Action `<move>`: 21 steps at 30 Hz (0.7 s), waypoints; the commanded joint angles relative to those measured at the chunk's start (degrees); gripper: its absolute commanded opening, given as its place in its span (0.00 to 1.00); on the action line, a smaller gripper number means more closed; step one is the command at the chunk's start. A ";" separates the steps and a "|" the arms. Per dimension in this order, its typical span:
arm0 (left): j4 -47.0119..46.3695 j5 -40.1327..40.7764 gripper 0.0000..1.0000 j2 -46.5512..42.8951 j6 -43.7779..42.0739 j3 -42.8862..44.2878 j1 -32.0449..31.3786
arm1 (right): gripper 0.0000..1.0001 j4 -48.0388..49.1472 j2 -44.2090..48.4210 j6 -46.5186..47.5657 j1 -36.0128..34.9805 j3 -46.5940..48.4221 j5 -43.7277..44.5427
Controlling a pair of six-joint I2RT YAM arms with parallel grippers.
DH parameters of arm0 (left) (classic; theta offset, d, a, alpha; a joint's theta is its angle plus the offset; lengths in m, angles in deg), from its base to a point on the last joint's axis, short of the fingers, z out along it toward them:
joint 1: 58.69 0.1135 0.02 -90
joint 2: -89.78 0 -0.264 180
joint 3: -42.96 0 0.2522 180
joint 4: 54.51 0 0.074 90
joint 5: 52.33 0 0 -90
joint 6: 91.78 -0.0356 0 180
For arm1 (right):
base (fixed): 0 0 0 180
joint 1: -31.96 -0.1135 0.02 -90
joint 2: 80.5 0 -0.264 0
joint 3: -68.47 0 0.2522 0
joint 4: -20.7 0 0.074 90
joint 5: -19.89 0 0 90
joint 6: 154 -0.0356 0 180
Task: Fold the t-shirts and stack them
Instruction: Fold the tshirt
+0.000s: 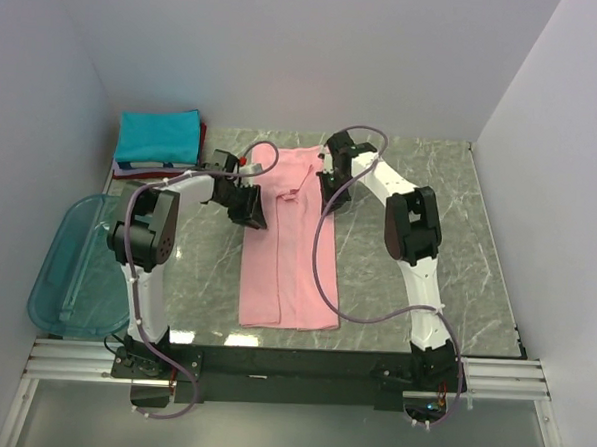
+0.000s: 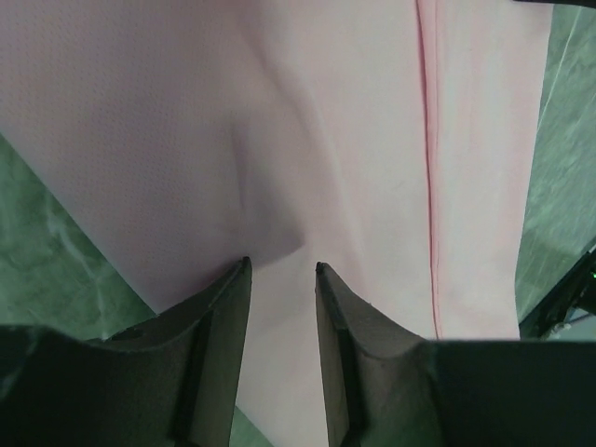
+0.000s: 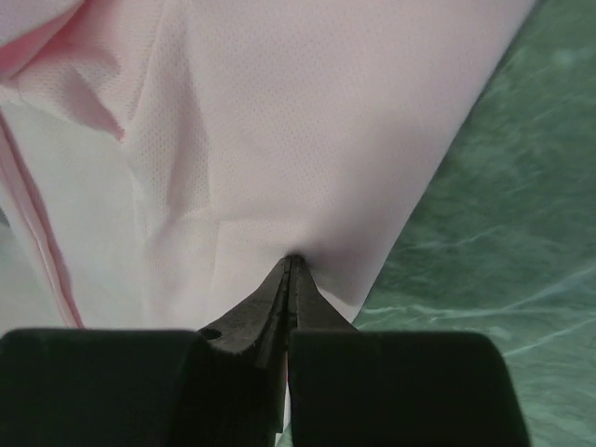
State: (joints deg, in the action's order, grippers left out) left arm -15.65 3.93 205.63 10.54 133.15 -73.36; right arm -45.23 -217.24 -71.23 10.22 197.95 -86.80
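A: Can any word, label, brand or number be read in these views?
B: No. Nothing legible shows from above, and neither wrist camera shows lettering or signs that can be read.

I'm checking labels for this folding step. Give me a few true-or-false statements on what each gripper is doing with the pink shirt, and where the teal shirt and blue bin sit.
1. The right gripper is shut on the pink t-shirt. True.
2. The left gripper is clamped fully shut. False: its jaws stand apart over the pink cloth.
3. The teal t-shirt lies folded atop a stack at the far left corner. True.
4. The pink t-shirt lies in the blue bin. False: it lies on the table; the bin sits at the table's left edge.
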 commanded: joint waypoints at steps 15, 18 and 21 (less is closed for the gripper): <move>0.03 2.27 0.51 2.46 -5.10 13.14 0.44 | 0.29 1.89 2.59 4.48 1.08 9.17 7.11; 0.47 1.48 0.66 -4.21 -8.70 13.93 0.53 | 0.51 2.32 10.41 8.34 0.99 9.17 7.72; 0.04 0.60 0.92 -12.82 -11.70 13.05 0.88 | 0.63 3.46 19.19 13.27 0.38 7.77 9.03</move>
State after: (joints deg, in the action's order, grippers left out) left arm -13.96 5.84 204.67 3.30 143.97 -73.06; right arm -45.05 -213.51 -64.36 10.83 204.46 -79.72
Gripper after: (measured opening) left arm 0.840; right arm 0.609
